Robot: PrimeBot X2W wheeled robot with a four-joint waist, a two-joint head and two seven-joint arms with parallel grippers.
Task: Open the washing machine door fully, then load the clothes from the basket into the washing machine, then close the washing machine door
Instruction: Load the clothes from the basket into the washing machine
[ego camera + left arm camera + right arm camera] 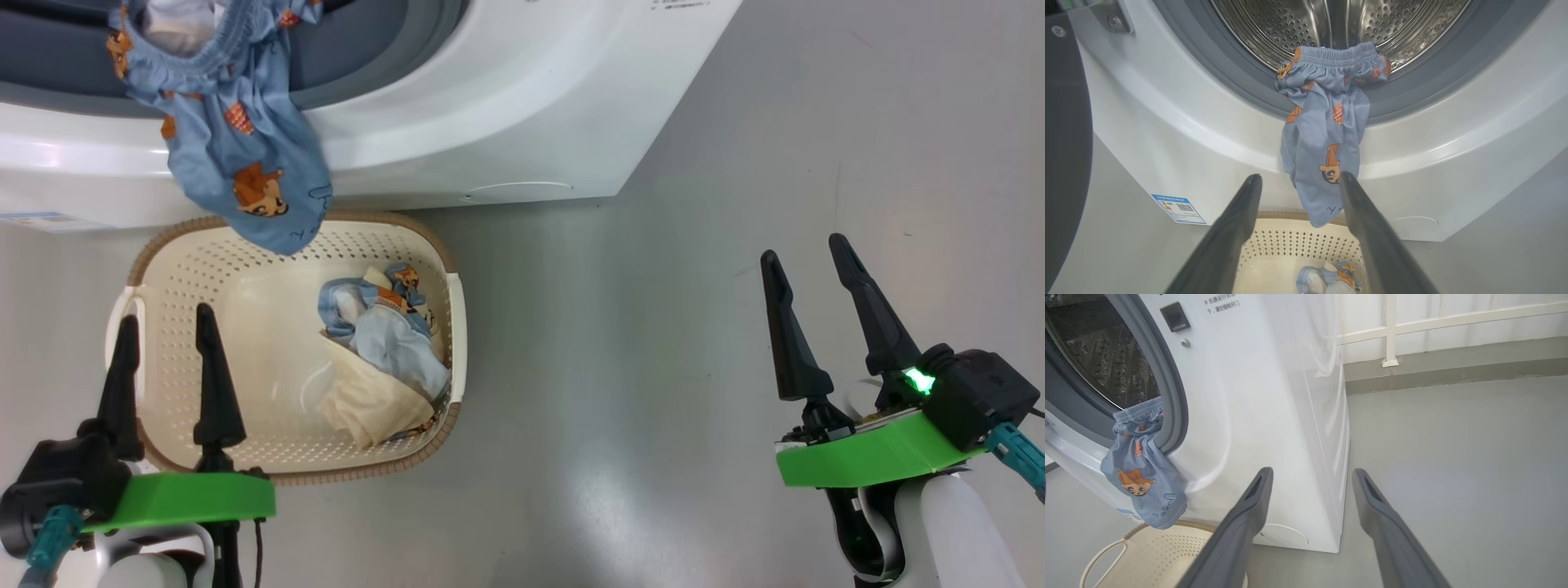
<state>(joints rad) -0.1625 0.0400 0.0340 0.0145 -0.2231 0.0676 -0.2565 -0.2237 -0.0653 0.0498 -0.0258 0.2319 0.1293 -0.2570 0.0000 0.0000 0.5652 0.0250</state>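
The white washing machine stands open, its steel drum bare inside. The washing machine door's dark rim shows at the left edge. A blue garment with orange prints hangs from the grey rubber ring down the front, its lower end over the basket's back rim. More clothes, blue printed, light blue and cream, lie in the right half of the cream basket. My left gripper is open above the basket's left side, apart from the hanging garment. My right gripper is open over bare floor, well to the right.
A blue label sticker sits low on the machine's front. Grey floor spreads right of the basket and machine. A white railing and a low wall base run behind the machine's right side.
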